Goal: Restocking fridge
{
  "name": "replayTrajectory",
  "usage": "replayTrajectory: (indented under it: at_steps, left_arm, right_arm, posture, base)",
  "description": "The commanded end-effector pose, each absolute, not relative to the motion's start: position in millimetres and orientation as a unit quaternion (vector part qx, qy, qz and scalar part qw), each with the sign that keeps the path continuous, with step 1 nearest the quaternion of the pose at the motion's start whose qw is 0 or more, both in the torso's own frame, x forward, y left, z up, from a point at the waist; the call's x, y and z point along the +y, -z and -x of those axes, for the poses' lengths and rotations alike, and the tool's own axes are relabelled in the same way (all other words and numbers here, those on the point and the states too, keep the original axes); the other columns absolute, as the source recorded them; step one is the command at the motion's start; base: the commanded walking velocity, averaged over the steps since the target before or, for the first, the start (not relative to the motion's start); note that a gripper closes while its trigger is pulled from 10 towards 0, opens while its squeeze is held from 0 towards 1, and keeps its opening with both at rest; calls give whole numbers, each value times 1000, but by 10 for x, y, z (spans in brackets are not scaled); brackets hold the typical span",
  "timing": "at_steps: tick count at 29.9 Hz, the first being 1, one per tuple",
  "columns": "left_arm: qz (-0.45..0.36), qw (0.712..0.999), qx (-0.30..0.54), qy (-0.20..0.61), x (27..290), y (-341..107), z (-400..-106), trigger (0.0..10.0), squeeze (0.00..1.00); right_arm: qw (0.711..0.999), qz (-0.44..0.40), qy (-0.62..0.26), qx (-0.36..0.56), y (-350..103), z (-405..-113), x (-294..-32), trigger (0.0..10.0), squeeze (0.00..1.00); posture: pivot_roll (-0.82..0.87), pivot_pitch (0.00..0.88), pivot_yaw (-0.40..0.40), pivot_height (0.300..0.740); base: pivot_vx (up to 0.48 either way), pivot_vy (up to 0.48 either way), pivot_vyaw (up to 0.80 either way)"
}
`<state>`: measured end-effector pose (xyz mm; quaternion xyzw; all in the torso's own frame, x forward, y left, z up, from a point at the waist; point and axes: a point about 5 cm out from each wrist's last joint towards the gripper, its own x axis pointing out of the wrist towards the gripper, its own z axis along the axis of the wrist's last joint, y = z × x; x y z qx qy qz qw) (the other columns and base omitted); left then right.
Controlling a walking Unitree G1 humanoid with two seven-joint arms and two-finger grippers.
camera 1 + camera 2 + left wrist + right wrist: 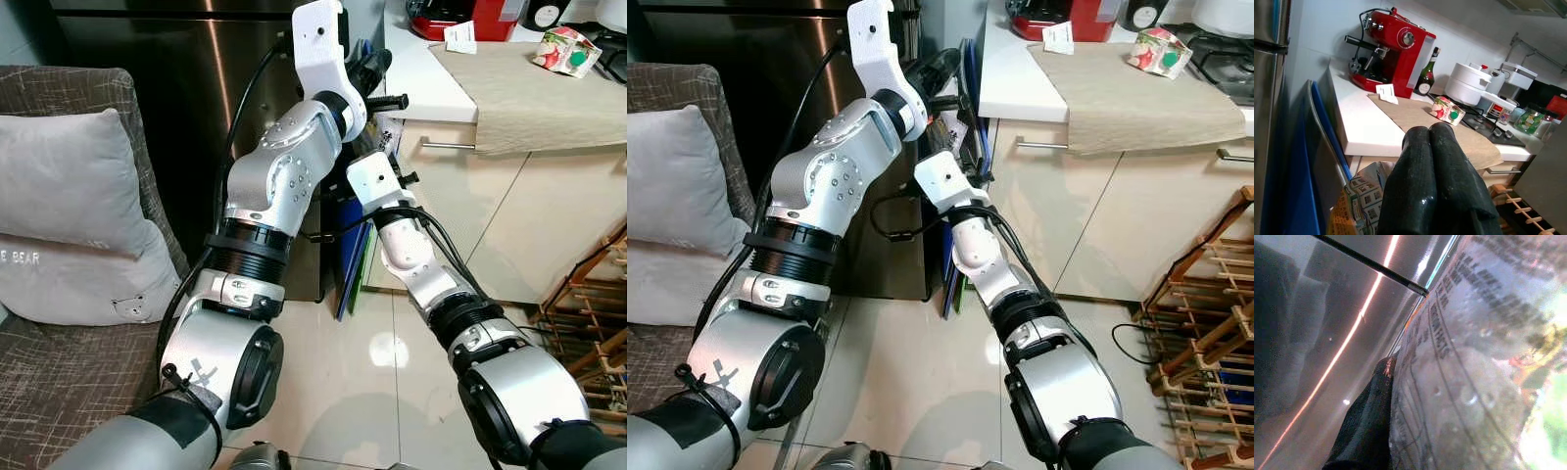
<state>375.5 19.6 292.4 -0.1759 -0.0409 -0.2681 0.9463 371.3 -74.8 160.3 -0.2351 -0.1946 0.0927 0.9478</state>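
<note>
Kitchen corner, steel fridge [176, 117] door closed. Left gripper [1432, 161] fingers together, empty, raised by counter [431, 83]. Right gripper [1371, 426] clamped on printed packet [1474, 357]. Nothing stocked yet; door opening left.

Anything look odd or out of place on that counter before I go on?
One thing: the small red-and-green carton lies tipped on its side on the beige cloth on the white countertop. No spill is visible. The red espresso machine and dark bottle stand upright.

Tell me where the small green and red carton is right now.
The small carton lies on the beige cloth on the white counter, ahead to the robot's right, right of the red coffee machine and near the stove.
</note>
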Motion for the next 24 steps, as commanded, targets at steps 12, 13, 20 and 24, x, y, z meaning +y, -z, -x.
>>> replayTrajectory:
  at_steps: [12, 13, 20, 24]
  left_arm:
    - [-6, 945, -127, 300, 314, -3056, -3637, 10000, 1000]
    - [-11, 945, -129, 301, 336, -3063, -3634, 10000, 1000]
    - [-36, 945, -142, 292, 547, -3139, -3626, 10000, 1000]
    - [-44, 956, -139, 253, 815, -3104, -3641, 10000, 1000]
  right_arm:
    - [951, 226, -97, -189, -1566, -3696, -781, 0, 0]
    - [951, 226, -97, -188, -1559, -3694, -787, 0, 0]
    - [952, 229, -96, -180, -1502, -3677, -842, 0, 0]
    - [956, 220, -94, -167, -1465, -3674, -895, 0, 0]
  posture:
    - [9, 0, 37, 736]
    - [9, 0, 37, 736]
    - [10, 0, 37, 736]
    - [11, 0, 35, 736]
  base:
    - [0, 0, 0]
    - [0, 0, 0]
    - [0, 0, 0]
    - [0, 0, 0]
